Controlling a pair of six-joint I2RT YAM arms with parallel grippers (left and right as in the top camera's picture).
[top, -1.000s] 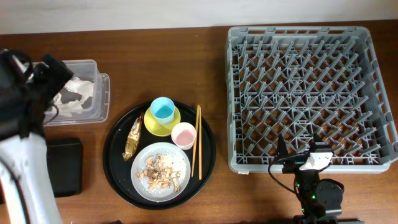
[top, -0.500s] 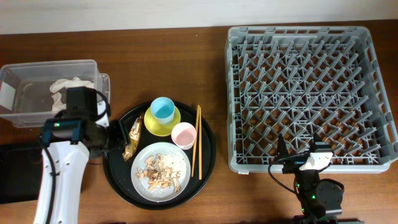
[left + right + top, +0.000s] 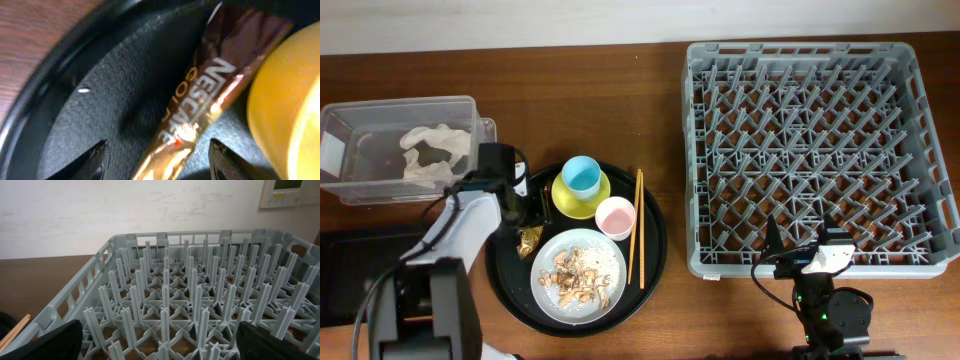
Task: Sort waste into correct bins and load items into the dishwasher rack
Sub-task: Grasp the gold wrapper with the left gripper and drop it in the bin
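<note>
The gold foil wrapper lies on the large round black tray, beside the yellow bowl. My left gripper is open, low over the tray, with a finger on each side of the wrapper's near end. In the overhead view the left gripper hides most of the wrapper. The white napkin lies in the clear tub. The plate holds food scraps. The blue cup stands in the yellow bowl. My right gripper is open and empty at the dishwasher rack's front edge.
The pink cup and the chopsticks are on the round black tray. The small black tray sits at the front left, partly under my left arm. The rack fills the right wrist view.
My left arm has swung from over the clear tub to the round tray and come down around the gold wrapper. The napkin stays in the tub. The right arm has not moved.
</note>
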